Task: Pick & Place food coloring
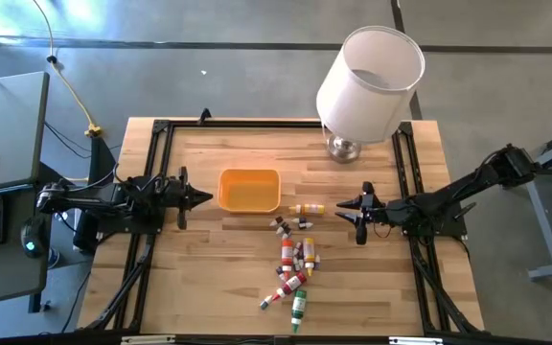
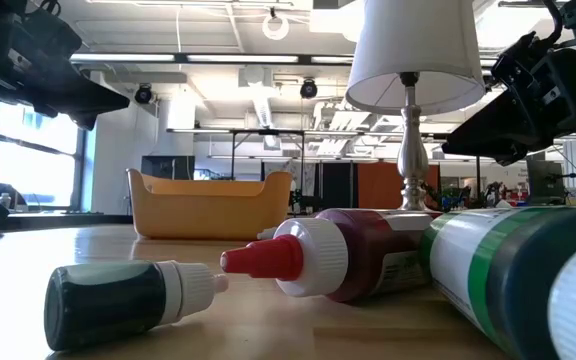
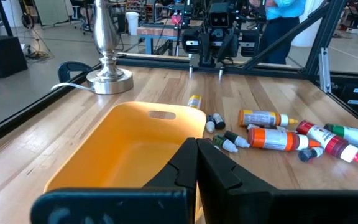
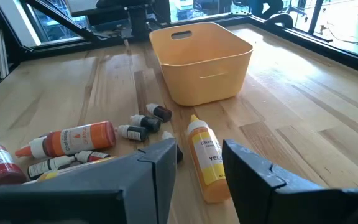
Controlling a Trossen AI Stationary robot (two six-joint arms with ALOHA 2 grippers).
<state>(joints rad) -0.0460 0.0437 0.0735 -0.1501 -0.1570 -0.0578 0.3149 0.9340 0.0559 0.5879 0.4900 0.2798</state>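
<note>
The food coloring bottles lie on their sides on the wooden table. A yellow one (image 1: 307, 208) (image 4: 207, 162) lies apart, just ahead of my right gripper (image 1: 343, 207) (image 4: 199, 165), which hovers open above the table with nothing between its fingers. The others, red, orange, green and a second yellow one, lie in a loose group toward the near edge. In the low view a dark green vial (image 2: 128, 300) and a large green bottle lie closest. My left gripper (image 1: 204, 198) (image 3: 196, 165) is shut and empty, held above the table beside the orange tray (image 1: 249, 190).
The orange tray (image 3: 123, 149) (image 4: 204, 56) stands between the two grippers, nearer the left one. A table lamp with a white shade (image 1: 367, 81) (image 2: 413, 60) stands at the far right. A black frame (image 1: 161, 129) borders the table's edges.
</note>
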